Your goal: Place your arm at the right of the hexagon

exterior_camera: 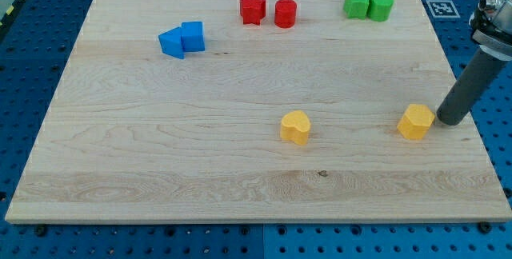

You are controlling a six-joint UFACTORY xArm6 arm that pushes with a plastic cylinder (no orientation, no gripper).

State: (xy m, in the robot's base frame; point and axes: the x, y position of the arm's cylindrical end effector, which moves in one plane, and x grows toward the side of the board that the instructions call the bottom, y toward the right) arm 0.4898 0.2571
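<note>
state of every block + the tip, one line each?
yellow hexagon: flat on board, tip just at its right
my tip: down on the board, beside the hexagon; contact unclear
yellow heart: alone, mid-board
red star: small gap to red cylinder
green star: against green cylinder
two blue blocks: touching, shapes unclear
wooden board: flat

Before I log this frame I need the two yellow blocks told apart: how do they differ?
The yellow hexagon has flat angled sides; the yellow heart has rounded lobes. The hexagon lies near the board's right edge; the heart sits near the middle, toward the view's bottom. My tip stands just right of the hexagon, very close to it, and far from the heart. They share the same yellow colour and similar size, and each stands alone.
</note>
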